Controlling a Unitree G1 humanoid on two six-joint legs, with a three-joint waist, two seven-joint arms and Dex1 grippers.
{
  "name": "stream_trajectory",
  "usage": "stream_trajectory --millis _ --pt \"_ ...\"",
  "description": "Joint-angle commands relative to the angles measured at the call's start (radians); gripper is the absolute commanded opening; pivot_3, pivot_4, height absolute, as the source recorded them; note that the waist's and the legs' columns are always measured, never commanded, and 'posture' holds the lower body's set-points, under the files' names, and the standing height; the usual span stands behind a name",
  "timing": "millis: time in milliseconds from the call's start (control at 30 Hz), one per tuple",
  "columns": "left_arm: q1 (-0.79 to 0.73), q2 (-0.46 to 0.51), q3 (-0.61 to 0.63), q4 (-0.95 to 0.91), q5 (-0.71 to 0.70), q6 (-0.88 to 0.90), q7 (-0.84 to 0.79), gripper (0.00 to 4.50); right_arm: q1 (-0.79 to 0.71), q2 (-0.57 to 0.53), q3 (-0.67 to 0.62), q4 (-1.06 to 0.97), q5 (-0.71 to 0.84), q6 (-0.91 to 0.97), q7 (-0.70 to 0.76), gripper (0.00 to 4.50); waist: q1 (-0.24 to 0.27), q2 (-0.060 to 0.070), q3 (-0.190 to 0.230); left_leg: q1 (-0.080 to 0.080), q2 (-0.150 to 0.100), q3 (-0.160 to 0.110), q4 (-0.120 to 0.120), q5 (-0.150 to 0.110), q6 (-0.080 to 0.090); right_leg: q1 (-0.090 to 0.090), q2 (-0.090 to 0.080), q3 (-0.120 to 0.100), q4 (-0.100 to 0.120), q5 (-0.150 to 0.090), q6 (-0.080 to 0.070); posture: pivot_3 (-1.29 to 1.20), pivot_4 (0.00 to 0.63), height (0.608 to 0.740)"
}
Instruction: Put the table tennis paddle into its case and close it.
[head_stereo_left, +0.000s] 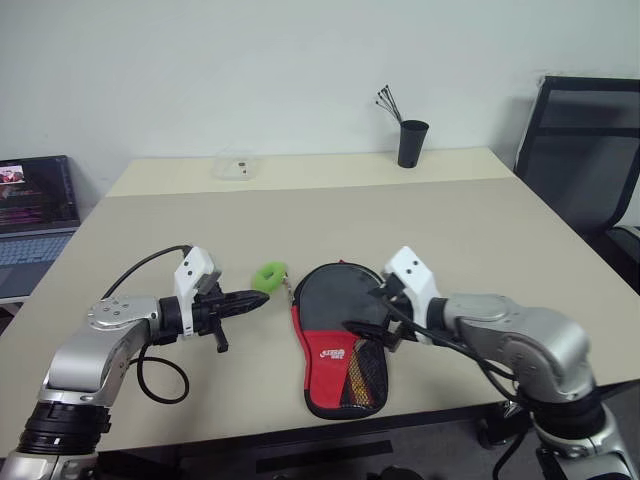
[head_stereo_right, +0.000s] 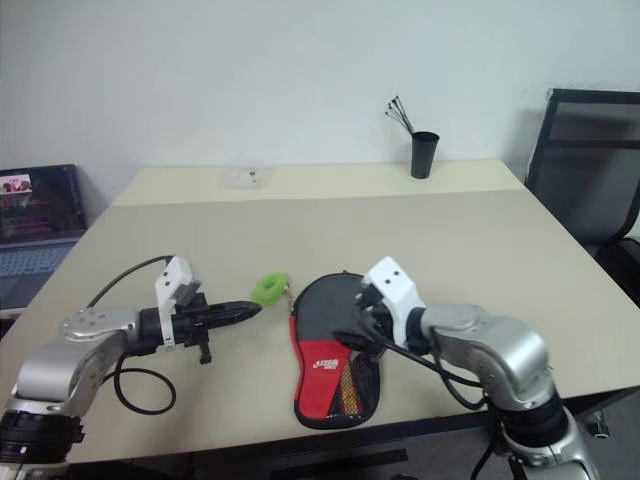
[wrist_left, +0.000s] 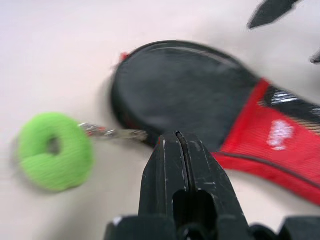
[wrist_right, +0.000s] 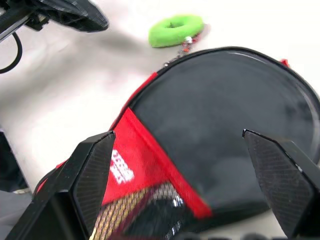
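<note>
Case (head_stereo_left: 335, 335): black round head, red mesh pocket, white logo, green ring tag (head_stereo_left: 268, 276) at far-left.
Left gripper (head_stereo_left: 257, 297): pressed together, empty.
Right gripper (wrist_right: 185, 170): spread above case.

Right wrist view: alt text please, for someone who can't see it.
The right tool, fingers spread wide, hangs above the case, black with a red logo section, lying on the pale table. A green ring tag on a short chain lies past the case's round end, near the left tool.

Black-and-red case (head_stereo_left: 335, 335) flat on table, zipped, green tag (head_stereo_left: 268, 276) alongside.
</note>
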Motion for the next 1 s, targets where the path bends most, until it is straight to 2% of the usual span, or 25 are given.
stream_trajectory --millis 33,133,167,200,367,400,600,1000 --pt "-0.025 -0.009 0.027 0.044 0.047 -0.054 0.053 1.21 -0.020 0.032 0.061 0.057 -0.067 -0.111 0.001 4.50 0.000 0.000 0.000 0.000 0.000 0.001 0.000 0.000 0.000 0.000 0.000 0.000 0.000 0.000 0.000 0.00 0.150 0.740" --pt "-0.056 -0.034 0.025 0.095 0.073 -0.079 0.095 2.40 -0.025 0.051 0.105 0.108 -0.115 -0.173 0.007 4.50 0.001 -0.001 0.000 -0.001 0.000 0.002 0.000 0.000 0.000 -0.002 0.000 0.001 0.001 0.000 0.000 0.00 0.150 0.740" --pt "-0.074 -0.048 0.020 0.118 0.083 -0.085 0.112 2.41 -0.026 0.057 0.117 0.119 -0.128 -0.189 0.008 4.50 0.001 -0.001 -0.001 -0.002 0.001 0.002 0.000 0.000 0.000 -0.003 0.000 0.001 0.001 0.000 0.000 0.00 0.150 0.740" --pt "-0.093 -0.063 0.014 0.144 0.093 -0.090 0.131 2.60 -0.024 0.062 0.126 0.126 -0.135 -0.199 0.010 4.50 0.002 -0.002 -0.001 -0.002 0.001 0.003 0.000 0.000 0.000 -0.003 0.000 0.002 0.001 0.000 0.000 0.00 0.150 0.740" --pt "-0.182 -0.116 -0.004 0.273 0.142 -0.112 0.177 4.31 -0.012 0.074 0.143 0.141 -0.169 -0.228 0.027 4.50 0.002 -0.004 -0.003 -0.002 0.000 0.003 0.001 0.000 0.000 -0.003 0.000 0.002 0.002 0.000 0.000 0.00 0.150 0.740" --pt "-0.197 -0.123 -0.007 0.300 0.153 -0.118 0.187 4.43 -0.011 0.075 0.143 0.143 -0.175 -0.230 0.029 4.50 0.002 -0.004 -0.003 -0.002 0.000 0.003 0.001 0.000 0.000 -0.003 0.000 0.002 0.002 0.000 0.000 0.00 0.150 0.740" --pt "-0.290 -0.166 -0.049 0.455 0.225 -0.131 0.223 4.43 -0.003 0.082 0.143 0.144 -0.202 -0.234 0.032 4.50 0.002 -0.006 -0.003 -0.002 0.000 0.003 0.001 0.000 0.000 -0.003 0.000 0.002 0.003 0.001 0.001 0.00 0.150 0.740" --pt "-0.365 -0.222 -0.165 0.591 0.293 -0.096 0.109 4.43 0.005 0.100 0.140 0.137 -0.230 -0.231 0.027 4.50 0.002 -0.007 -0.004 -0.002 -0.001 0.004 0.002 0.000 0.000 -0.003 0.001 0.002 0.003 0.001 0.000 0.00 0.150 0.740"
